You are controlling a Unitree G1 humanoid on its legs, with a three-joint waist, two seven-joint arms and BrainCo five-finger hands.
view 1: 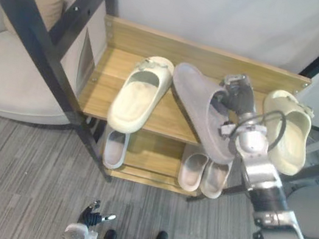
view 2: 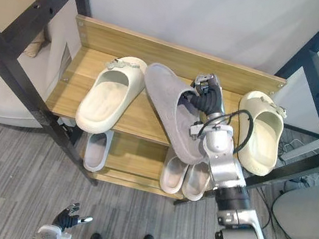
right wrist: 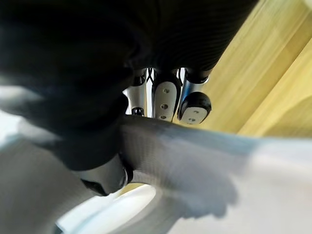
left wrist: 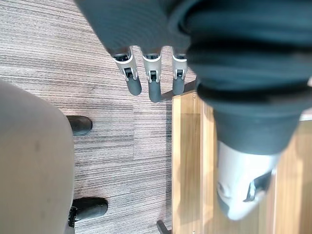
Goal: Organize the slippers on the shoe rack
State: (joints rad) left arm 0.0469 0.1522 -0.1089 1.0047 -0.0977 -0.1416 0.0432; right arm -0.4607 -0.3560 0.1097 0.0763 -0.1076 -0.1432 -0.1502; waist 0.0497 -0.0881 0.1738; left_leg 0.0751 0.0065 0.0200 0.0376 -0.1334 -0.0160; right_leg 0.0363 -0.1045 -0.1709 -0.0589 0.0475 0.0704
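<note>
Shoe rack: two wooden shelves, raised back rail, black frame posts crossing left side. Bare wood at top shelf's left end; narrow strip free between cream slipper and grey slipper.

Grey slipper: matte, thick-soled, wide strap. Lies diagonal mid-shelf, tilted, lower end past front edge.

Second cream slipper at right end, overhanging front edge.

Right hand: fingers curled over grey strap, thumb beneath.

Left hand: low over carpet, fingers straight, holding nothing.
</note>
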